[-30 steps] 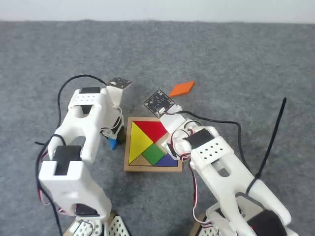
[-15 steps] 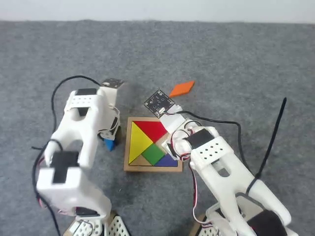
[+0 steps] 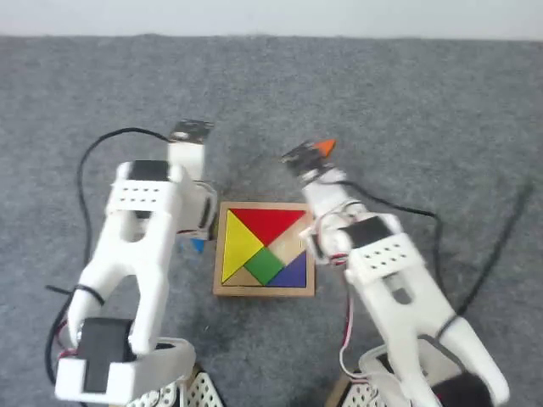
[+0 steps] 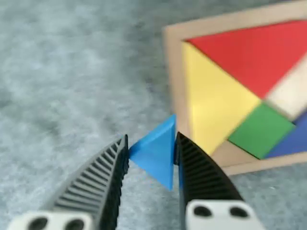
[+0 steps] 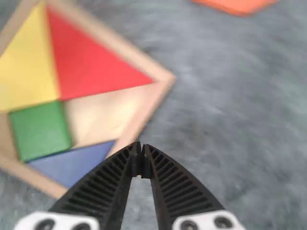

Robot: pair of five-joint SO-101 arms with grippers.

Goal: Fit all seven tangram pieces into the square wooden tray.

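The square wooden tray (image 3: 222, 290) lies between the arms and holds a red triangle (image 3: 267, 222), a yellow triangle (image 3: 237, 246), a green square (image 3: 265, 264) and a dark blue piece (image 3: 293, 272); bare wood shows at its right side. My left gripper (image 4: 151, 149) is shut on a small blue triangle (image 4: 157, 152), just left of the tray (image 4: 173, 72). That triangle peeks out under the left arm (image 3: 197, 246). My right gripper (image 5: 139, 154) is shut with nothing in it, over the tray's edge (image 5: 160, 81). An orange piece (image 3: 327, 147) lies on the mat behind the tray.
Grey felt covers the table. The right arm's wrist (image 3: 305, 161) partly covers the orange piece (image 5: 235, 5). Black cables (image 3: 475, 246) trail from both arms. Open mat lies at the back and far right.
The right arm has swung back and to the right, uncovering the tray's right side. The left arm has shifted slightly, still holding the blue triangle beside the tray.
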